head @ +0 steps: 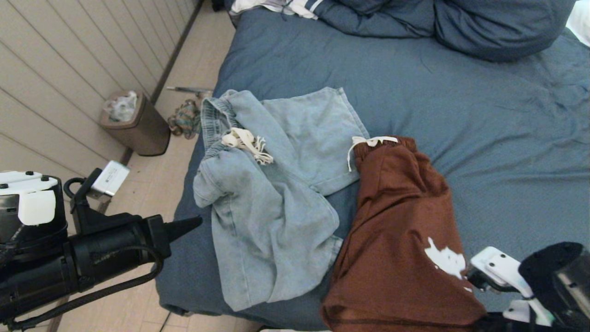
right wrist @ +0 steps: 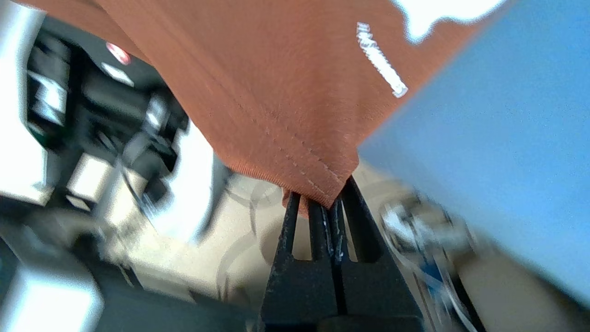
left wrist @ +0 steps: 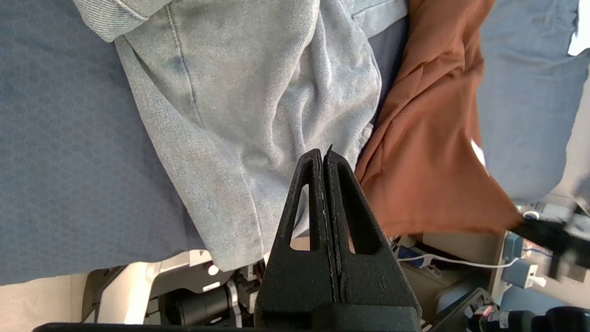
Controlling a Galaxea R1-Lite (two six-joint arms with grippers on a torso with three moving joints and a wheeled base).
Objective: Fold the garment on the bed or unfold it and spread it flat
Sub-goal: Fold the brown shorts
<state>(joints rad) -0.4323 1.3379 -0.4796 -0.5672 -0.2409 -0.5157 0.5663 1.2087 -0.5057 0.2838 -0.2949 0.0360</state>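
Note:
The bed (head: 461, 106) has a wrinkled slate-blue cover. Rust-brown shorts (head: 405, 230) with a white drawstring and a white print lie at its front, their lower end hanging over the front edge. My right gripper (right wrist: 329, 203) is shut on a hem corner of the brown shorts (right wrist: 286, 92); in the head view its fingers show at the cloth's lower right corner, at the picture's bottom edge. Crumpled light-blue denim shorts (head: 267, 203) lie to the left. My left gripper (head: 196, 222) hovers shut and empty just off the bed's left side, pointing at the denim shorts (left wrist: 239, 92).
A bunched blue duvet and pillows (head: 451, 23) fill the back of the bed. On the floor to the left stand a brown bin (head: 138, 124) and a small bundle of cloth (head: 184, 119) beside a panelled wall (head: 69, 60).

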